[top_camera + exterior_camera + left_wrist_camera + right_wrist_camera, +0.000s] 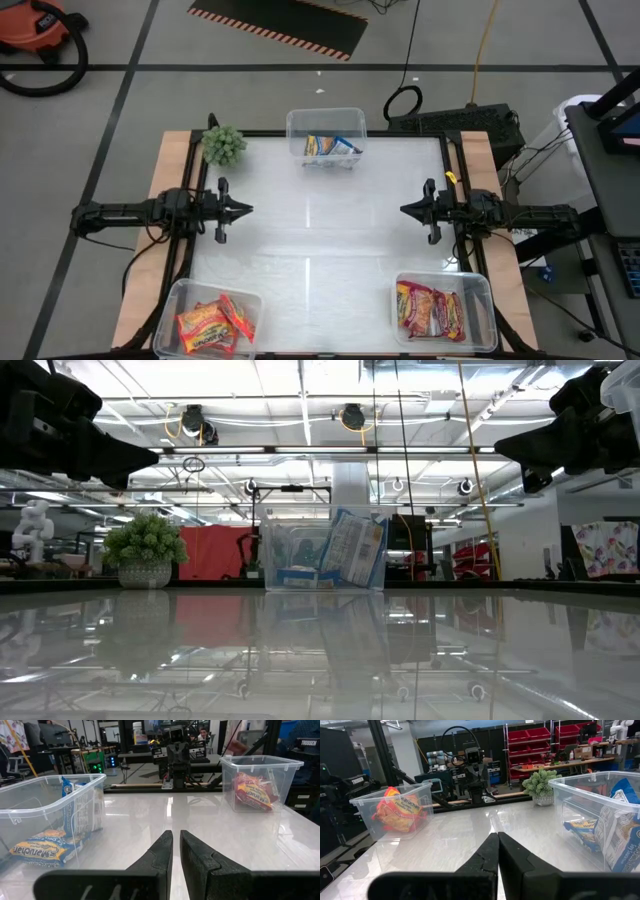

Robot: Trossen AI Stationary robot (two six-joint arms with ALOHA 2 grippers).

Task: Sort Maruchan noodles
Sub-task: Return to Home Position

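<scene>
Seen from above, the empty left gripper point(246, 209) and right gripper point(405, 209) face each other over the table point(320, 240), with blue noodles point(330, 147) in the far tub point(294, 125), orange noodles point(208, 325) in the left tub point(172, 300) and red noodles point(432, 310) in the right tub point(482, 290); the low view shows one blue packet leaning upright and another lying low; the wrist views show the left fingers point(162, 851) nearly touching and the right fingers point(489, 851) touching.

Three clear tubs: far tub point(326, 114), near-left tub point(173, 300), near-right tub point(484, 292). Blue-and-white packets point(331, 147), far tub: at least two. Orange packets point(203, 326), near left: at least two. Red packets point(430, 310), near right: about three, overlapping, exact count unclear. One plant point(224, 145). Two claws: left claw point(246, 209), right claw point(406, 209).
</scene>
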